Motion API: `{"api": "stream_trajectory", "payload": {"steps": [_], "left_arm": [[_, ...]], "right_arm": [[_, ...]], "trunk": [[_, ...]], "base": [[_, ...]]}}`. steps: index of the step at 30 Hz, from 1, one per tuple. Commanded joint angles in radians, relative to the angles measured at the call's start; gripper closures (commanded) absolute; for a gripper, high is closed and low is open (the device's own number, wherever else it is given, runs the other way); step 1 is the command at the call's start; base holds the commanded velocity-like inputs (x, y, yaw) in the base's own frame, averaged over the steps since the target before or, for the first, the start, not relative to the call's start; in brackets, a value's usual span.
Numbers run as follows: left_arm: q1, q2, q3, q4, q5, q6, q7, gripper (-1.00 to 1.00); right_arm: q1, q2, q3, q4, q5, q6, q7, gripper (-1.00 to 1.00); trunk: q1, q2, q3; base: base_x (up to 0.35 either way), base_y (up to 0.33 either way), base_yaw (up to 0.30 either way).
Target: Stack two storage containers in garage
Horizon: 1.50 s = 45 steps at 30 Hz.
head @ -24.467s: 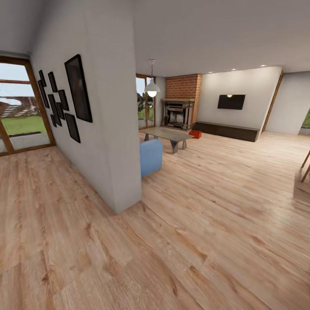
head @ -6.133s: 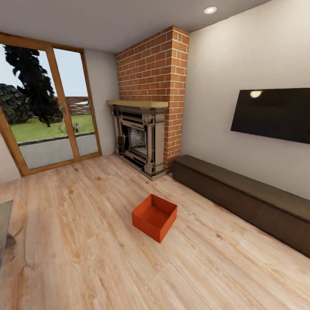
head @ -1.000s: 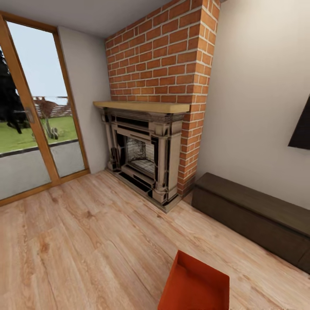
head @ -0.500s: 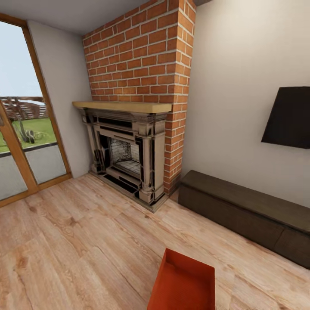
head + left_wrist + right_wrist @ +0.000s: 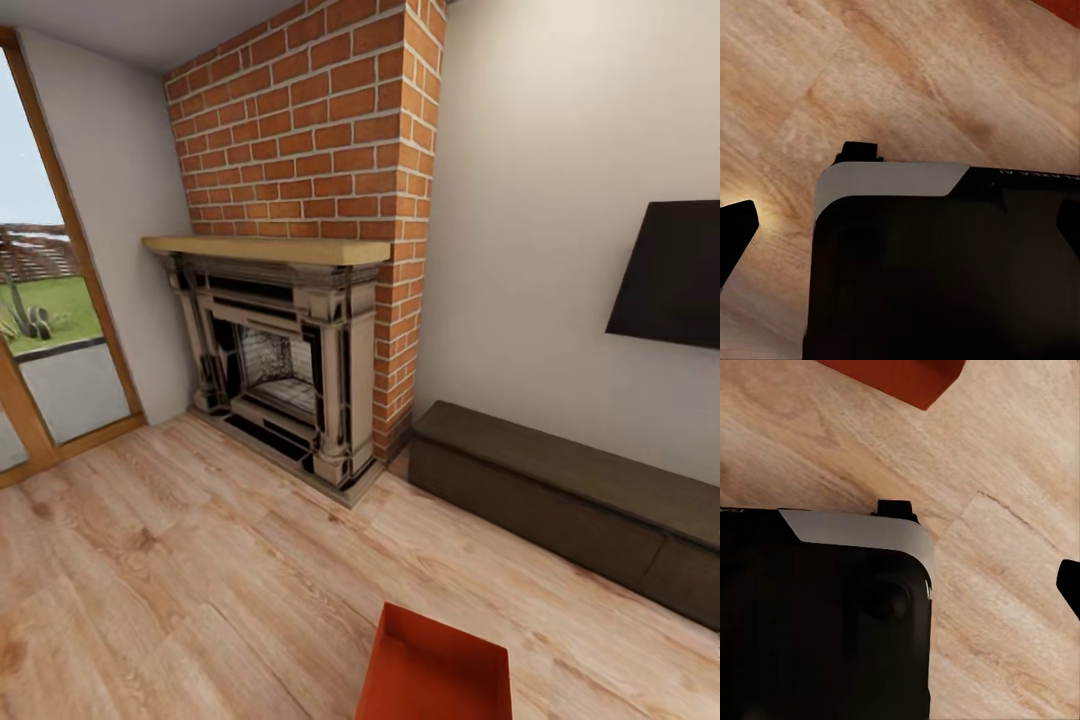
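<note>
Since the picture half a second back the whole head view has slid: the fireplace (image 5: 285, 380) and the glass door (image 5: 40, 340) sit further left and the TV (image 5: 672, 275) shows at much the same place, which reads as the camera turning or the base rolling, not as the things moving; the bin (image 5: 435, 665) lies at the near edge of the view as it did then, just right of centre. The task looks barely begun. One bin sits open side up on the wood floor (image 5: 170, 580) of the living room, in front of the fireplace and the low cabinet (image 5: 560, 495), nothing gripping it. The second bin cannot be picked out as a separate thing, and whether one is nested in the other cannot be told. Carrying to the garage and stacking there are all left. In the left wrist view a sliver of orange-red (image 5: 1061, 9) touches the corner, beyond a dark body of the robot; in the right wrist view a larger orange-red corner (image 5: 900, 379) lies on the planks beyond another such body, apart from it. So the bin seems to lie ahead of and between the two arms, nearer the right one. Whether either tool is released or clenched cannot be told, as the fingers are not clearly shown.
</note>
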Motion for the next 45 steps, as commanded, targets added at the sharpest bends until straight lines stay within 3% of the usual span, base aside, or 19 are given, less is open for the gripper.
{"api": "stream_trajectory", "payload": {"steps": [1, 45], "left_arm": [[-0.001, 0.000, 0.000, 0.001, 0.011, -0.003, -0.003, -1.00], [-0.001, 0.000, 0.000, 0.001, 0.013, -0.003, -0.002, -1.00]], "right_arm": [[-0.001, 0.001, 0.008, 0.003, -0.009, -0.005, -0.001, -1.00], [-0.001, 0.001, 0.008, 0.003, -0.010, -0.004, 0.000, -1.00]], "trunk": [[0.001, -0.001, -0.001], [0.001, -0.001, 0.011]], "base": [[0.221, 0.033, -0.139], [0.009, 0.001, -0.200]]}}
